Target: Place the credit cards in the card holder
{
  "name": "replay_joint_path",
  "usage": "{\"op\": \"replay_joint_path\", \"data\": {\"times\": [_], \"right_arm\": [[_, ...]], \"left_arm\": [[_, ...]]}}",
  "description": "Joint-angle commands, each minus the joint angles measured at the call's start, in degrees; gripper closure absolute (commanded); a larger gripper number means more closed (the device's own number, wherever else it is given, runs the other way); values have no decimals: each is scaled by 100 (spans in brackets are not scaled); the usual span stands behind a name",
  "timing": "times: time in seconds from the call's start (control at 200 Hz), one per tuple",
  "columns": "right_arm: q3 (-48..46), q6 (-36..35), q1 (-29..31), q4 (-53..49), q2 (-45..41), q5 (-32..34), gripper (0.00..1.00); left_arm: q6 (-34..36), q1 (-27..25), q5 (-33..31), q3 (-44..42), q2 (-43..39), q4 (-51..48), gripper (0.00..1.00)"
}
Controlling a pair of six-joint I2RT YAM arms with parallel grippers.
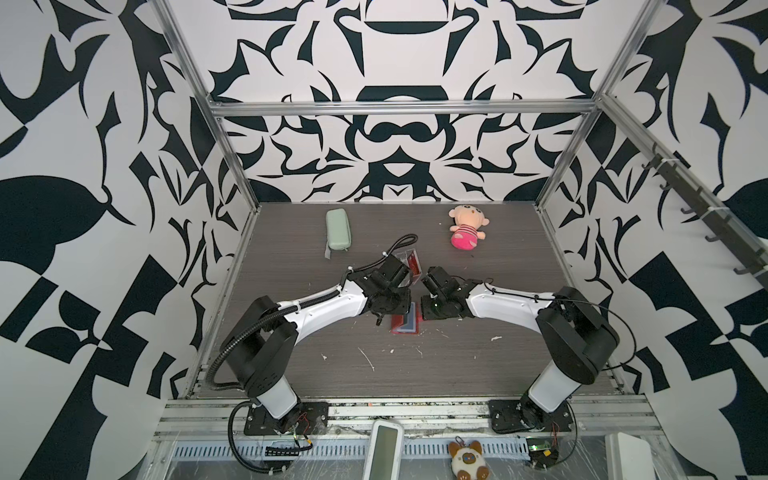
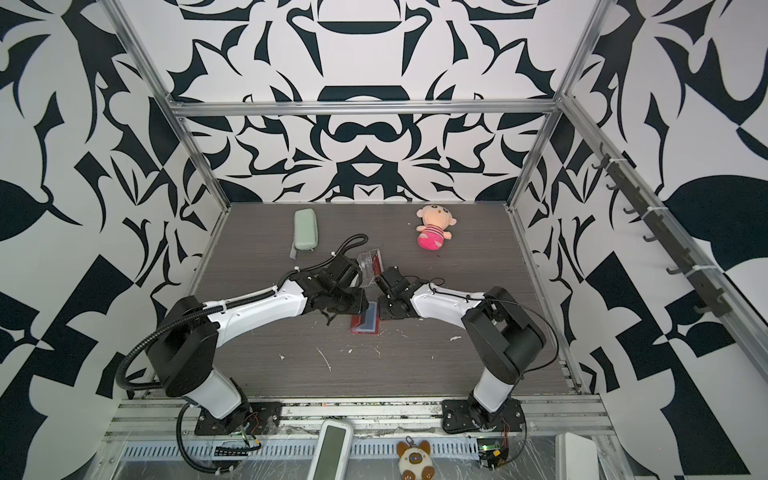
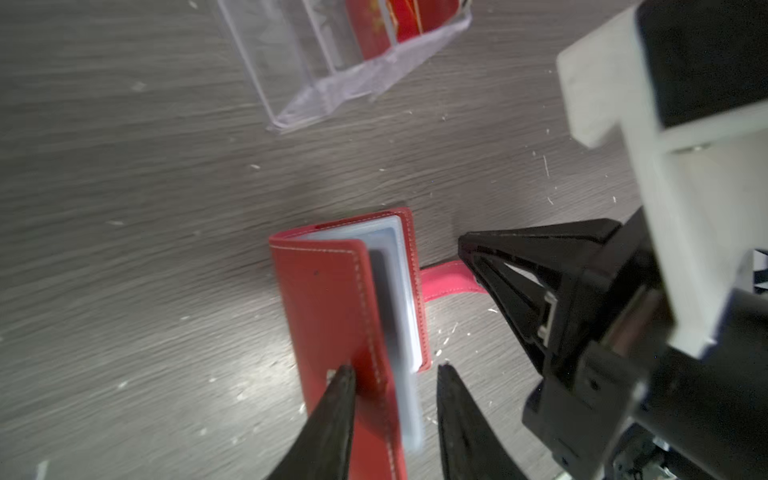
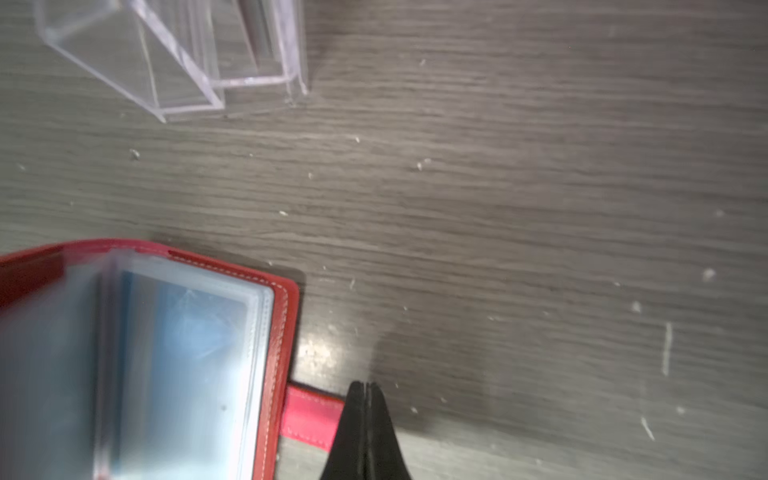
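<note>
The red card holder [image 3: 328, 299] lies part-open on the grey table between both arms, seen in both top views [image 1: 405, 325] [image 2: 365, 325]. My left gripper [image 3: 395, 369] is open; the raised front cover's edge and a blurred clear sleeve page stand between its fingers. A blue-grey credit card [image 4: 187, 332] sits in a clear sleeve. My right gripper [image 4: 365, 385] is shut, empty, with its tips over the holder's pink-red snap tab [image 4: 311, 415]. A red credit card [image 3: 399, 20] stands in the clear acrylic box [image 3: 316, 62].
The acrylic box [image 1: 405, 255] is just behind the two wrists. A pale green zip case [image 1: 338, 230] lies at the back left, a pink plush doll [image 1: 466, 227] at the back right. White flecks litter the table [image 1: 374, 365]. Metal frame posts line its sides.
</note>
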Motion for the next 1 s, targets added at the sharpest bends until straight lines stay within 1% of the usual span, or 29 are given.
{"op": "replay_joint_path", "data": {"times": [0.0, 0.08, 0.135, 0.27, 0.325, 0.455, 0.565, 0.735, 0.93, 0.995], "right_arm": [[-32, 111, -39, 93, -223, 13, 100], [-67, 122, -69, 141, -264, -5, 100], [-97, 140, -74, 170, -286, -39, 100], [-163, 173, -117, 281, -370, -137, 100], [-196, 185, -127, 348, -417, -194, 100], [-268, 241, -171, 512, -504, -380, 100], [-368, 309, -197, 850, -542, -683, 100], [-428, 488, -206, 1292, -404, -1195, 100], [-501, 708, -206, 1783, -149, -1544, 100], [-503, 755, -206, 1903, -75, -1630, 100]], "left_arm": [[-110, -13, 286, -61, 229, 289, 62], [-160, -13, 255, -58, 370, 348, 61], [-207, -13, 247, -67, 465, 406, 63], [-306, -13, 212, -85, 658, 509, 71], [-320, -13, 212, -82, 725, 528, 76], [-360, -13, 212, -92, 834, 572, 82], [-383, -13, 174, -73, 901, 548, 84], [-438, -13, 15, -106, 924, 495, 86], [-481, -13, -64, -192, 894, 517, 87], [-482, -13, -64, -218, 888, 529, 89]]}}
